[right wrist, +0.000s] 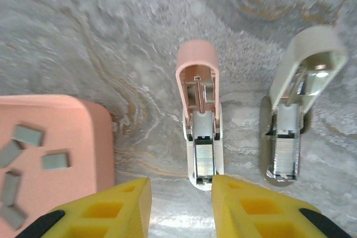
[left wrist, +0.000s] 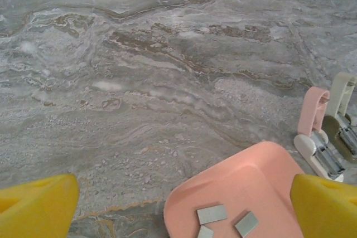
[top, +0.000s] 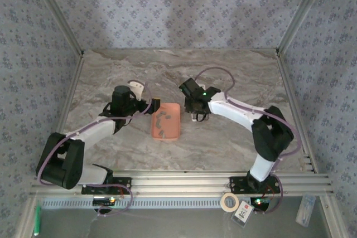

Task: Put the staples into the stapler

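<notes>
Hovering with its yellow fingers (left wrist: 36,204) spread wide and nothing held, left gripper (left wrist: 181,213) straddles a corner of the tray (left wrist: 245,165); staples (left wrist: 212,214) lie loose on the tray floor, between the two fingers and closer to the right-hand one, so left arm looks the nearer one for the pick. Strips are short grey bars lying flat at mixed angles, no shared heading; the middle one has its long axis running roughly finger to finger, so the wrist probably needs a turn to pinch it across the short side. Right gripper (right wrist: 181,204) also released, fingers apart, empty, moving over the near end of the pink stapler (right wrist: 199,132). That stapler lies straight ahead of the gap, long axis pointing directly away from the fingers, lid swung up at the far end, metal channel facing up at the near end. Cream stapler (right wrist: 293,126) sits parallel, ahead of the right-hand finger, open as well. From the right fingers the staples are off past the left-hand finger, apart from the pink stapler, bare table (right wrist: 139,82) between. Judgement: loading not started, no strip lifted yet; move turns on left fingers dropping onto one strip
</notes>
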Robot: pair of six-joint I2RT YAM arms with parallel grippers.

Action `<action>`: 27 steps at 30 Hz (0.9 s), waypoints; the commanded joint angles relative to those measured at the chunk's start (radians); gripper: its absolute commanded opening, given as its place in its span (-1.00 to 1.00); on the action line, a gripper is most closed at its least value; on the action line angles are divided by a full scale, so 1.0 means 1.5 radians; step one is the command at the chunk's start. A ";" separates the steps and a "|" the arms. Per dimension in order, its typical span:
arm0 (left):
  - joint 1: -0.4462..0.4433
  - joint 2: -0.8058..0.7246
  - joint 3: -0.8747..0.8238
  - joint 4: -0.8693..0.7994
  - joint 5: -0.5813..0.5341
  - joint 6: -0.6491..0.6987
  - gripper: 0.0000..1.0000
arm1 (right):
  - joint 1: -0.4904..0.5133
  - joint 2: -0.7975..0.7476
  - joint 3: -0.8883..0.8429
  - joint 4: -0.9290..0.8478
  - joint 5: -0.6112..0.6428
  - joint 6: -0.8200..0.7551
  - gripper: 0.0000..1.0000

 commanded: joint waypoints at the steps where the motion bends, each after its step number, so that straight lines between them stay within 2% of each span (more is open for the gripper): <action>1: -0.007 -0.012 0.049 -0.059 0.022 0.006 0.88 | -0.001 -0.067 -0.057 0.041 0.013 0.031 -0.31; 7: -0.023 0.046 0.151 -0.152 0.106 0.000 0.74 | -0.011 -0.147 -0.141 0.138 -0.009 0.084 -0.31; 13: -0.076 0.125 0.250 -0.210 0.126 0.049 0.70 | -0.019 -0.207 -0.252 0.233 -0.040 0.175 -0.31; 18: -0.097 0.205 0.328 -0.232 0.166 0.049 0.62 | -0.028 -0.227 -0.333 0.316 -0.067 0.273 -0.31; 27: -0.125 0.345 0.470 -0.290 0.194 0.031 0.62 | -0.029 -0.218 -0.439 0.431 -0.104 0.384 -0.33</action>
